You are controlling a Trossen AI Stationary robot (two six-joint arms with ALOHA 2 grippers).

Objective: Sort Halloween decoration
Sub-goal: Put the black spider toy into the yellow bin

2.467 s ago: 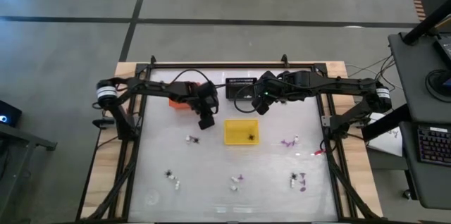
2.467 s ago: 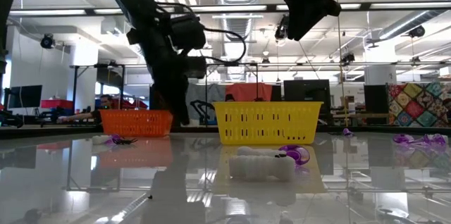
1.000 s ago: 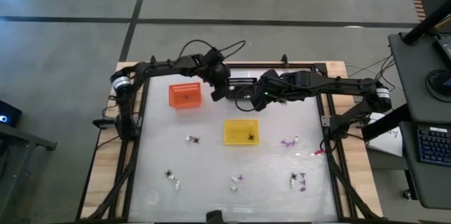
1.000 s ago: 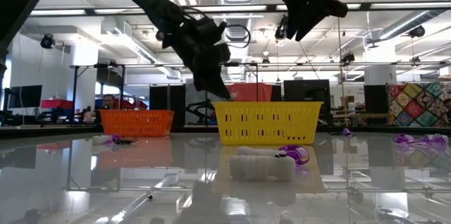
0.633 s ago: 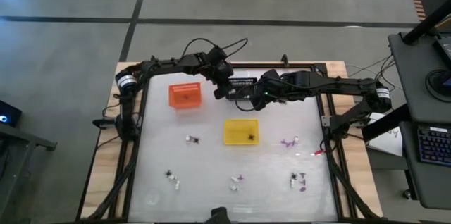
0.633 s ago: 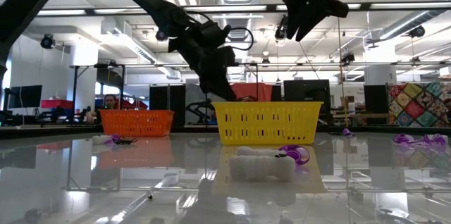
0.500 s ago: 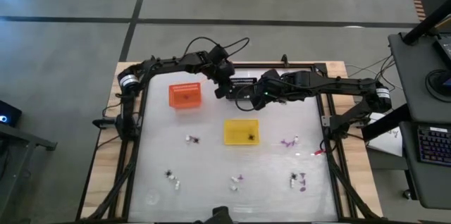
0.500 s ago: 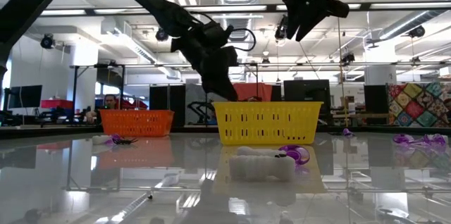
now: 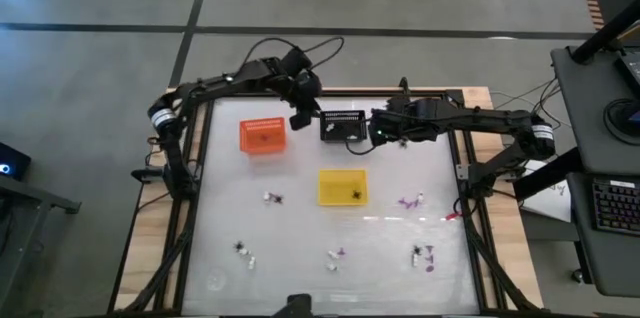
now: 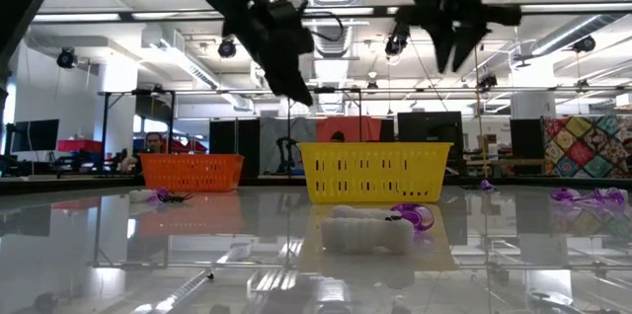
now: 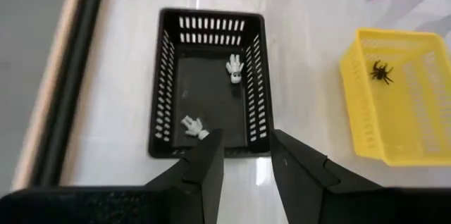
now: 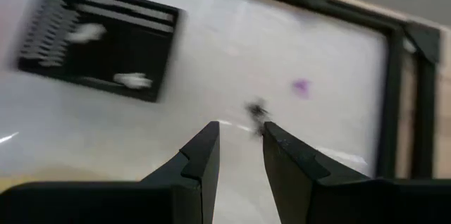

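Lying in black basket [image 11: 209,83] — two white pieces [image 11: 235,67], tiny, hand-shaped

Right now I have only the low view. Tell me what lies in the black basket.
Observer: The black basket holds two white pieces, apart from each other on its floor.
Operator: Now give me the yellow one's contents.
Observer: The yellow basket holds a single black spider, nothing else.
Operator: Report the left claw.
Observer: The left claw hangs open and empty, just off one short end of the black basket.
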